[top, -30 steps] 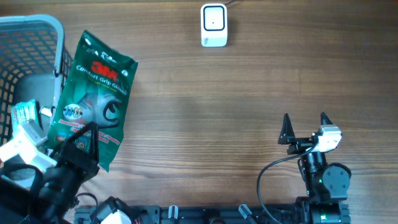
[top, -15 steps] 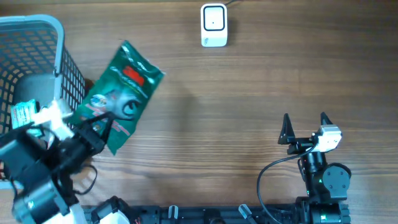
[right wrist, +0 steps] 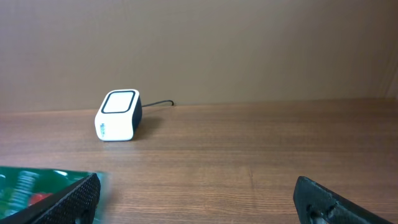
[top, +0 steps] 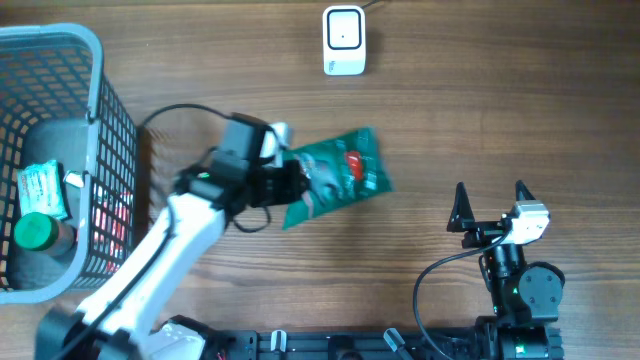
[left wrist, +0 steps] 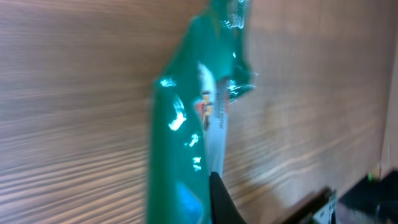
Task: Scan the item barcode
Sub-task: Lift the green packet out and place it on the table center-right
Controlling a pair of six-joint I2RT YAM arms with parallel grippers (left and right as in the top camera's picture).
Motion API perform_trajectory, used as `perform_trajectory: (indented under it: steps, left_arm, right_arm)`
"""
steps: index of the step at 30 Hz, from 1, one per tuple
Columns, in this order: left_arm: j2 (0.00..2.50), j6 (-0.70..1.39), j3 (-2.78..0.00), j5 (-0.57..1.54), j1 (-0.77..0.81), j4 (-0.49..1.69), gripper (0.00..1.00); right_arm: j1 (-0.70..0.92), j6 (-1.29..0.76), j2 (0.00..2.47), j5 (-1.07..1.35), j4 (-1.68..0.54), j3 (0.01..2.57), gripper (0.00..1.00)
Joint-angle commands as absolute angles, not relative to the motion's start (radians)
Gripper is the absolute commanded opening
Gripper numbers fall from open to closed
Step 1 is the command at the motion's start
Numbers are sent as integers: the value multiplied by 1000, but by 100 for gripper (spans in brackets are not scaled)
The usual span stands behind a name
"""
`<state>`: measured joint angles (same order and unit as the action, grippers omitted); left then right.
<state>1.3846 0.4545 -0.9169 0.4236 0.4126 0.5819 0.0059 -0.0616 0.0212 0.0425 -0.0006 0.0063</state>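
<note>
1. Two end effectors show: the left end effector (top: 288, 186) is clamped on the left end of a green packet (top: 342, 176) over the middle of the bench (top: 500, 100).
2. The right end effector (top: 491, 192) stands wide and empty, near right.
3. A white scanner (top: 343, 41) sits far, well apart from the packet.
4. A basket (top: 100, 60) stands at the left.

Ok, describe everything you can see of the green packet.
The green packet is a glossy, crinkled plastic pouch with a red logo and white print on its face. The left hand is shut on one short end; nothing else seems to touch it. It sits tilted over the wooden table, some way short of the white scanner. The wrist view shows it nearly edge-on. No barcode shows.
</note>
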Motion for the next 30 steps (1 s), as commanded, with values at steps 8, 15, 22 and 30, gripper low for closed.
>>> perform_trajectory:
  steps: [8,15,22,30]
  left_arm:
    - [1692,480,-912,548,638,363,4]
    - [1692,479,-912,363,635,427,89]
    - [1645,479,-962,323,564,543,100]
    - [1370,476,-1095,287,486,727,100]
  right_arm:
    - [10,-52,16,27,3,6,100]
    - [10,-53,16,26,3,6,100]
    - [10,-53,16,27,3,6,100]
    - [10,-52,16,26,3,6,100]
